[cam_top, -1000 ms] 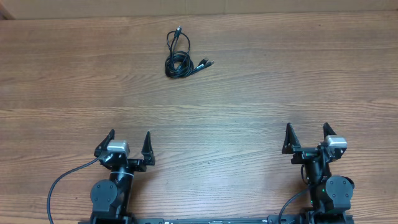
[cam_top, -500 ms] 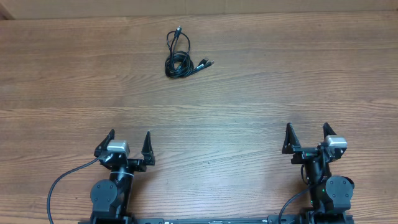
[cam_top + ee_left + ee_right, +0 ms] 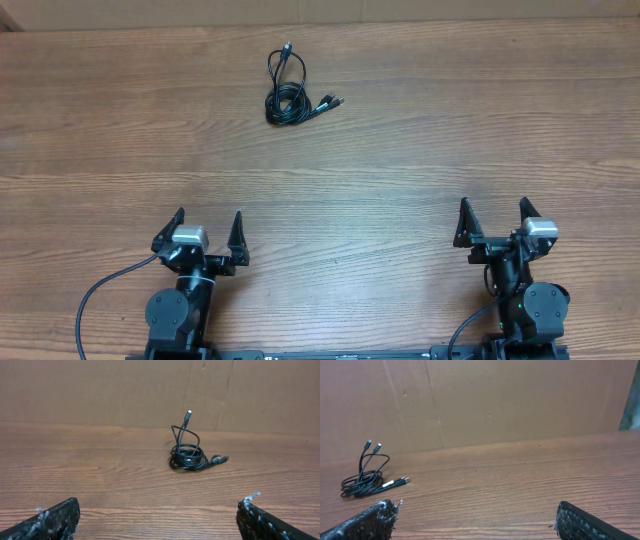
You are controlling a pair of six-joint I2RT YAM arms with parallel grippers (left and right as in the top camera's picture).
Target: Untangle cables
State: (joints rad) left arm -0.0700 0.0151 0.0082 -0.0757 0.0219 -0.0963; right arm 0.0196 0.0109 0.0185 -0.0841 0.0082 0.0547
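The cables (image 3: 287,92) are thin black cords wound into a small coil at the far middle-left of the wooden table, with plug ends poking out up and to the right. In the left wrist view the cables (image 3: 189,453) lie well ahead, one plug standing up. The right wrist view has the cables (image 3: 365,480) far off to the left. My left gripper (image 3: 208,224) sits open at the near left edge, nothing between its fingers. At the near right, my right gripper (image 3: 493,214) is open too and holds nothing. Both are far from the coil.
A brown cardboard wall (image 3: 100,390) runs along the table's far edge just behind the coil. Thick black wires (image 3: 95,295) trail from the arm bases at the near edge. Bare wooden table top (image 3: 400,150) lies between the grippers and the coil.
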